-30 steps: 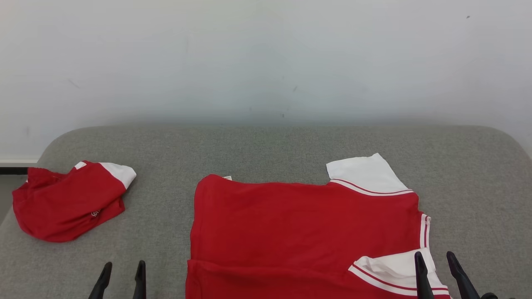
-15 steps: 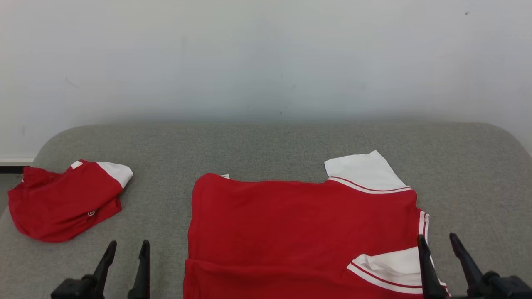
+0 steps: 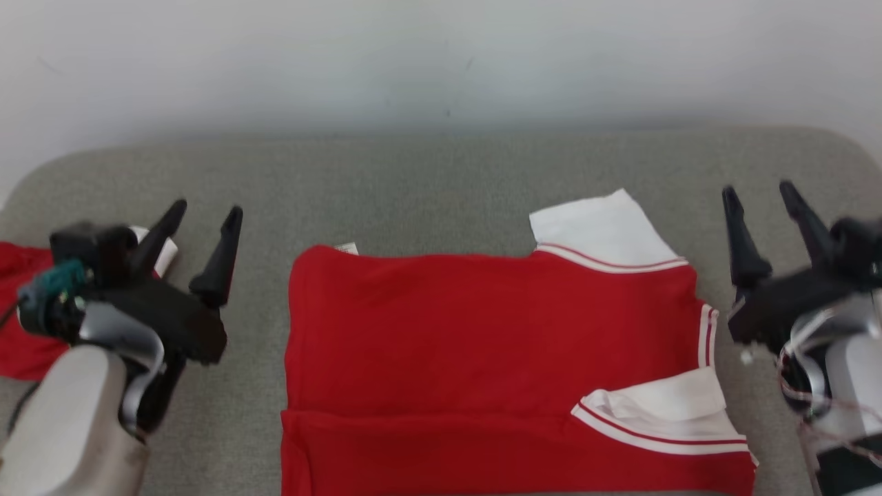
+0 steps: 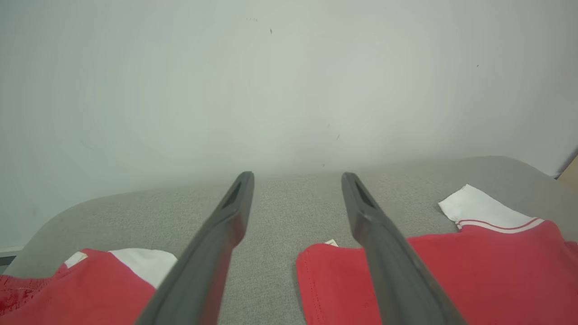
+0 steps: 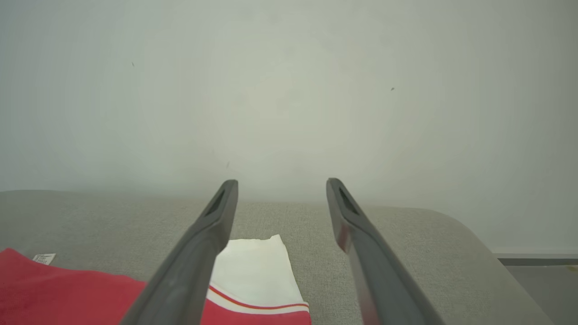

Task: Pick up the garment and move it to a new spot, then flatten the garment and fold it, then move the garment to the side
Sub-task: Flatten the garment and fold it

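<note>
A red garment (image 3: 482,344) with white sleeves lies spread flat in the middle of the grey padded surface (image 3: 413,179), its near hem folded up. My left gripper (image 3: 207,210) hovers open and empty to the left of it. To the right of the collar end, my right gripper (image 3: 756,189) is also open and empty. In the left wrist view the open left gripper (image 4: 296,176) points at the wall, with the garment (image 4: 474,271) at lower right. The right wrist view looks past the open right gripper (image 5: 280,183) at the garment's white sleeve (image 5: 255,266).
A second red and white garment (image 3: 17,344) lies crumpled at the far left edge, partly behind my left arm; it also appears in the left wrist view as a crumpled garment (image 4: 90,289). A pale wall (image 3: 441,55) stands right behind the surface.
Both arms have risen from the bottom edge and now stand high on either side of the garment, still open. The head camera has tilted down, so the whole picture shifted.
</note>
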Controlling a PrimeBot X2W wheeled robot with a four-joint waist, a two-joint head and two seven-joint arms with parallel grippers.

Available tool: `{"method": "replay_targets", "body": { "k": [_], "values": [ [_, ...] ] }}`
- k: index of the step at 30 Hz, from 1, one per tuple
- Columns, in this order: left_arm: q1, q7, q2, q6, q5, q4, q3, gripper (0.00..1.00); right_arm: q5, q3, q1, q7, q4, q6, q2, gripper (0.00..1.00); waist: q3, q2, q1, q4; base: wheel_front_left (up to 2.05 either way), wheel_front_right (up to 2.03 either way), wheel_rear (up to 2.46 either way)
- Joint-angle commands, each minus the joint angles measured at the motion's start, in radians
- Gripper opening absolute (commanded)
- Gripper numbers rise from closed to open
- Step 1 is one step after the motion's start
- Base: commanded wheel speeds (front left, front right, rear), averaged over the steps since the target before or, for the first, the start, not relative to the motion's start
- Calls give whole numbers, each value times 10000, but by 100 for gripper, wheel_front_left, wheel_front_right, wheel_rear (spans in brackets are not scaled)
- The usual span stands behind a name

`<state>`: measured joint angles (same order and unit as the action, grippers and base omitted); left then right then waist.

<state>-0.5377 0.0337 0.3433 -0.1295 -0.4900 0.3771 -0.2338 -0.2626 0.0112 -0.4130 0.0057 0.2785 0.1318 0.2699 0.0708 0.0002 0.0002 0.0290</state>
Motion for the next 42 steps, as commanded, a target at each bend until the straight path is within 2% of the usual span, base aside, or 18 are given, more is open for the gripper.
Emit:
{"method": "replay_targets", "body": {
  "k": [1,8,17,28,30,36,41,42],
  "values": [
    [-247,-62,134,-5,-140,104,-144,100,103,99,-329,95,197,-23,24,100,1116,-2,-2,-151,0,0,0],
    [-1949,-1516,794,-7,-1638,1183,-1650,100,492,534,-2639,650,2201,-23,-121,100,2117,-2,-2,-168,0,0,0],
    [-3028,-2362,890,-9,-2883,1988,-3270,100,659,886,-4741,1122,4760,-23,-151,100,2799,-2,-2,40,0,0,0],
    [-4401,-2538,644,0,-3931,2840,-4501,100,1379,926,-6746,1304,7218,-23,-443,100,3734,-2,-2,239,0,0,0],
    [-4684,-2623,551,0,-4379,2943,-4878,100,1573,992,-7185,1317,7832,-23,-529,100,3894,-2,-2,312,0,0,0],
    [-5000,-2686,552,-1,-4760,3041,-5557,100,2057,901,-7902,1533,8615,-23,-418,100,4122,-2,-2,441,0,0,0],
    [-5261,-2642,527,-1,-5080,3081,-6020,100,2519,715,-8363,2159,9299,-23,-346,100,4275,-2,-2,575,0,0,0],
    [-5293,-2670,509,-1,-5191,3097,-6093,98,2530,661,-8420,2349,9425,-23,-387,97,4294,-2,-2,584,0,0,0]
  ]
}}
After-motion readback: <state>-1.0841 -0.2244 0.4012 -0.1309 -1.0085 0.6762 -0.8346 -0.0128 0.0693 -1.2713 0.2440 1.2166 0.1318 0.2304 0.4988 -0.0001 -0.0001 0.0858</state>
